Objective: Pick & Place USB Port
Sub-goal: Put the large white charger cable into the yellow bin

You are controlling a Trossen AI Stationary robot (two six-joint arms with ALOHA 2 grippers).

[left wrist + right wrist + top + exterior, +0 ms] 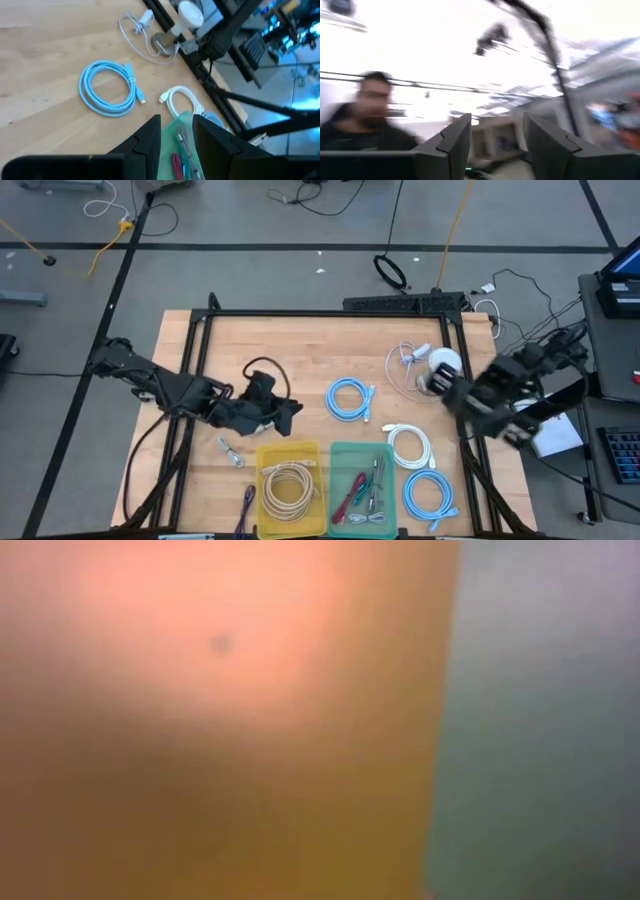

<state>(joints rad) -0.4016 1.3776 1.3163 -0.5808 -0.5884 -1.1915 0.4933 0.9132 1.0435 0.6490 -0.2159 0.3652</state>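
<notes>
USB cables lie loose on the table; which one is the task's is not evident
- light blue cable (350, 398) (107, 89): smooth round coil, tied at one side, plug end free, flat on the wood near the table's middle
- white cable (410, 445) (182, 100): glossy coil, just beside the green bin's far right corner
- second light blue coil (430, 495): right of the green bin, near the table's front edge
- thin white lead (405, 360) (137, 27): loose open loop with a small plug, next to a white rounded object (445, 363) (190, 14) at the far right

Bins at front centre, side by side: yellow bin (290, 448) holds a coiled beige cable (290, 485); green bin (360, 447) holds red and grey leads. Table (310, 340): pale wood planks, dark metal frame around it

Left gripper (290, 418) (176, 132): over the table just behind the yellow bin; dark angular fingers set moderately apart, nothing between them, touching nothing

Right gripper (450, 390) (497, 140): above the table's right edge near the white rounded object; fingers apart, gap empty. Its wrist view looks into the room, where a person (367, 117) in dark clothing shows

Low view: only an orange and grey-green blur
</notes>
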